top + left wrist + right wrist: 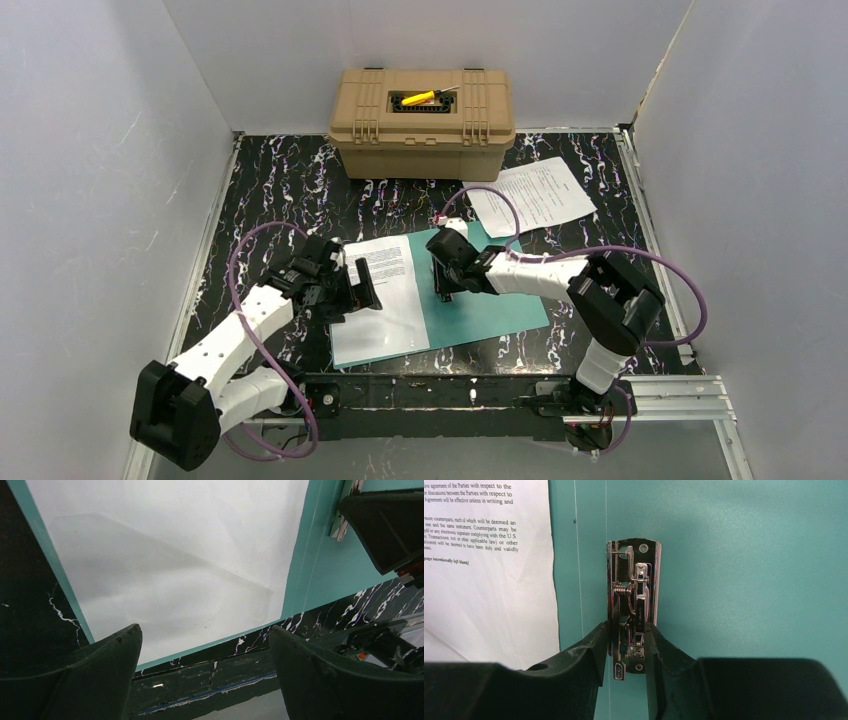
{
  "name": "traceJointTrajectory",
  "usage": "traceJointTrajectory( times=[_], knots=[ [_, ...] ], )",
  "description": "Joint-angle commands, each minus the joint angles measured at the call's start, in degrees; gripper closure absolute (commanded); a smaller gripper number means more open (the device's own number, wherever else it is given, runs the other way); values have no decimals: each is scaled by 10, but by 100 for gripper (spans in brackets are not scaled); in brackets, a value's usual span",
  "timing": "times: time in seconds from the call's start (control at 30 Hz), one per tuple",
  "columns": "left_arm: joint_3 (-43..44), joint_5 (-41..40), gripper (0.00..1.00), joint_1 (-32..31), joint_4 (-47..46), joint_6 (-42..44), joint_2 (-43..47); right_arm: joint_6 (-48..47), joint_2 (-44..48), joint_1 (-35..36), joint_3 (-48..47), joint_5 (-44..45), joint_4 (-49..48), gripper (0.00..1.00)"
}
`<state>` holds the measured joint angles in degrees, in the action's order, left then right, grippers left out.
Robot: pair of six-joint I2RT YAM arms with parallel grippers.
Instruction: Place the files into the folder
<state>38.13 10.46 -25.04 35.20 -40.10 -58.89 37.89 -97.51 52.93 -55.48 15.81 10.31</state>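
Currently, left gripper (204, 635) wide above 1 sheet (175, 555), right gripper (626, 630) opening over metal clip (634, 580) on folder (749, 580).

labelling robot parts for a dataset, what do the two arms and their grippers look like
The left arm and right arm have white links between chunky black joint housings. A thin purple cable loops beside each. The left gripper and right gripper both have two matte black, curved fingers.

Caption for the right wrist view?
Right gripper opening over the metal clip on the teal folder, printed sheet alongside.
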Motion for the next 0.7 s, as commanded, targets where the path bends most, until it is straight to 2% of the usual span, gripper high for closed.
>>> traceJointTrajectory(
  times=[0.0, 0.33, 0.67],
  knots=[
    [22, -39, 4, -43, 5, -3, -12, 11, 25, 5, -23, 33, 28, 58],
    [20, -147, 6, -126, 38, -22, -52, -22, 85, 6, -31, 40, 63, 40],
    [34, -196, 6, -179, 36, -28, -130, -44, 92, 6, -30, 26, 75, 43]
  ],
)
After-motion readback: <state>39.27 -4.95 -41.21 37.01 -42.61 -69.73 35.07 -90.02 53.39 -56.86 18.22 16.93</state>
